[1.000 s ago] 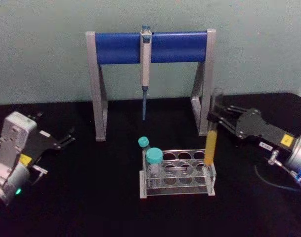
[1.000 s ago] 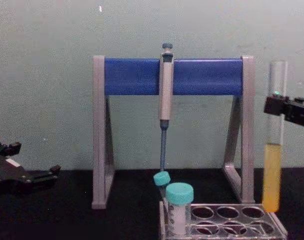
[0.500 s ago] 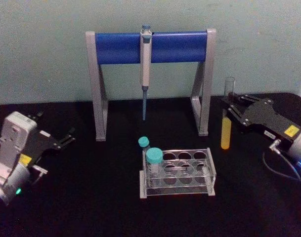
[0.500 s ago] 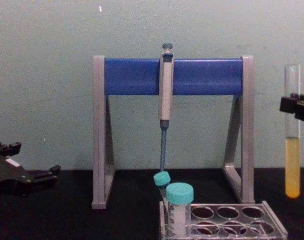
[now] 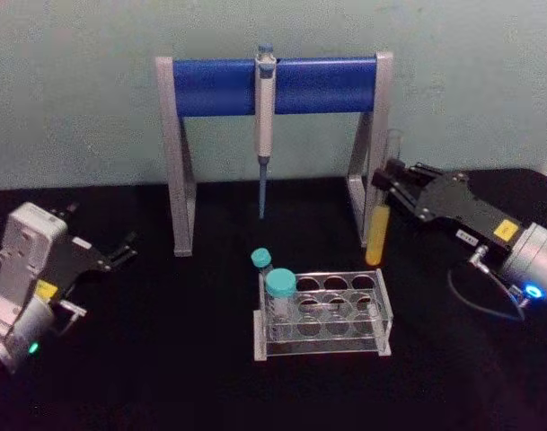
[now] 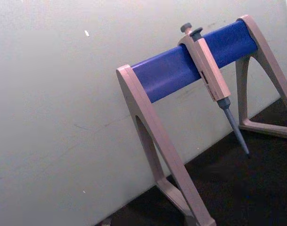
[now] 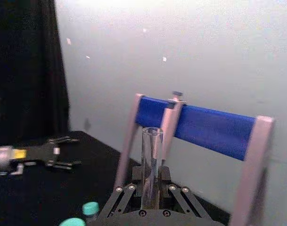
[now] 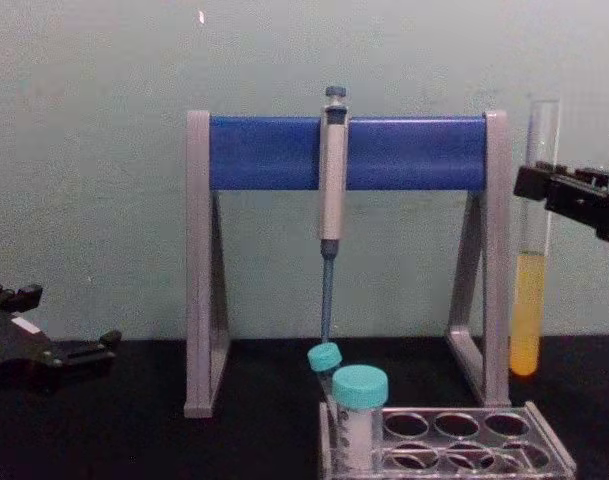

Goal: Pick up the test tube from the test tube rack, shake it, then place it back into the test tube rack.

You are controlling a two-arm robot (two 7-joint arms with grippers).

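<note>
Clamping the long, thin, clear glass test tube in the right gripper, fingers closed on bare glass above the yellow liquid. Holding it near vertical: 12-to-6 in the chest view, mouth leaning slightly toward 1 o'clock in the head view. Hanging in the air, out of the low translucent grey plastic test tube rack, rounded bottom above and just past the rear right corner. Expect the nearest rack holes at about 7 o'clock from the tube's bottom in the head view. Probably mid-shake. For the return, bring over a right-column hole, then lower straight along the axis. Leaving the left gripper parked at the table's 9 o'clock, well apart, fingers spread, nothing in them.
</note>
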